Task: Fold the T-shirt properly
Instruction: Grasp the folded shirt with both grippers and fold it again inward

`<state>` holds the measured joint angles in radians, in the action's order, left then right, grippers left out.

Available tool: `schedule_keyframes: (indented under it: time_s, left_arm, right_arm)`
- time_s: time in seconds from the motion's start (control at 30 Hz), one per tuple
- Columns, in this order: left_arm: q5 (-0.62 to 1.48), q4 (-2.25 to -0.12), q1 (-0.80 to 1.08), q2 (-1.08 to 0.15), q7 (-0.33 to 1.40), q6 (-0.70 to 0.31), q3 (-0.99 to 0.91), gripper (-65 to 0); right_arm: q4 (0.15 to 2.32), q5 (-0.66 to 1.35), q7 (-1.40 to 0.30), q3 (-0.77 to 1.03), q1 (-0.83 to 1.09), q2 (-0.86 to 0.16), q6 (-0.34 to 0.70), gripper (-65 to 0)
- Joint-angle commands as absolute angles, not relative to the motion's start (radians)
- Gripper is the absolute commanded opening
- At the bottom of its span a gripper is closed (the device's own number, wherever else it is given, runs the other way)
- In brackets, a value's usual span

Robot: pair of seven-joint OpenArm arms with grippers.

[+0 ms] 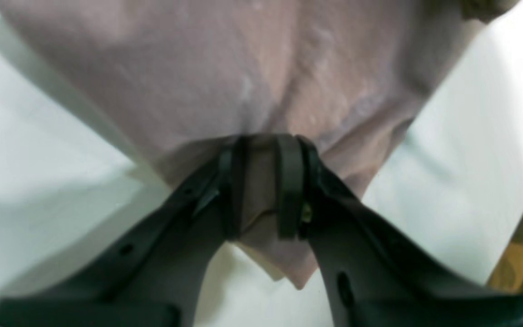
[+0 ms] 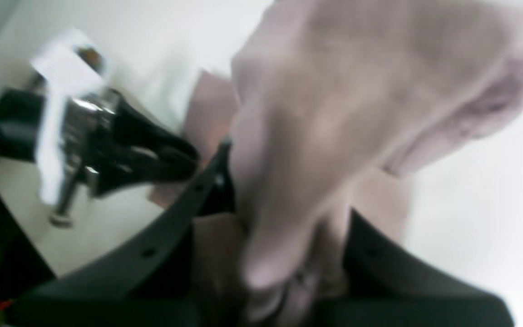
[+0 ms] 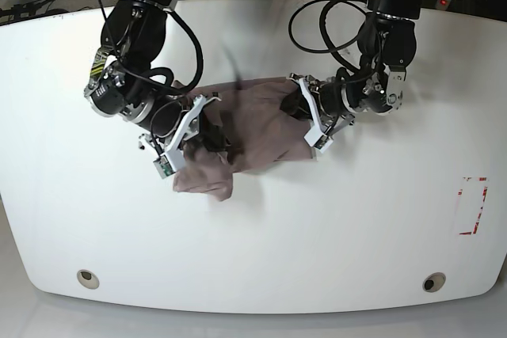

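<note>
T-shirt [image 1: 225,77] between both pairs of jaws

The left gripper [image 1: 261,186] fingers [image 1: 288,181] pinch a fold of the T-shirt [image 1: 225,68] above the white table [image 1: 479,150].

Plain dusty mauve-brown T-shirt [image 3: 253,128] on a white table [image 3: 317,235]; black jaws
</note>
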<state>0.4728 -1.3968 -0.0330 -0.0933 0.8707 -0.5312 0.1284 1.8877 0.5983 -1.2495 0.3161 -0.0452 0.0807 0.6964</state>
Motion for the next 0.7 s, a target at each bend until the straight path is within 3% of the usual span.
schedule_keyframes:
  time_s: [0.0,0.2,0.33,0.37,0.5,0.57,0.67]
  left_arm:
    - [0.450,-1.399,-0.035,-0.079,0.906,-0.526,0.127,-54.2]
    - [0.455,-1.403,-0.035,-0.067,0.906,-0.526,0.127,-54.2]
    - [0.455,-1.403,-0.035,-0.067,0.906,-0.526,0.127,-54.2]
    - [0.455,-1.403,-0.035,-0.067,0.906,-0.526,0.127,-54.2]
    - [0.456,-1.403,-0.035,-0.067,0.906,-0.532,0.127,-54.0]
    - [0.458,-1.403,-0.035,-0.070,0.906,-0.533,0.120,-53.3]
    - [0.461,-1.423,-0.035,-0.064,0.906,-0.556,0.061,-44.4]
  right_arm:
    - [1.868,0.622,-1.214,0.289,-0.067,0.127,0.698,-65.0]
    - [1.716,0.621,-1.098,0.194,-0.082,0.142,0.698,-64.5]
    - [1.604,0.621,-0.978,0.165,-0.082,0.127,0.698,-42.3]
    - [1.578,0.621,-0.954,0.160,-0.085,0.104,0.698,-33.9]
    - [1.544,0.621,-0.921,0.116,-0.087,0.062,0.698,-15.5]
    - [1.557,0.630,-0.928,0.090,-0.087,0.048,0.698,-12.5]
    - [1.632,0.630,-0.928,0.053,-0.077,0.022,0.698,-12.7]
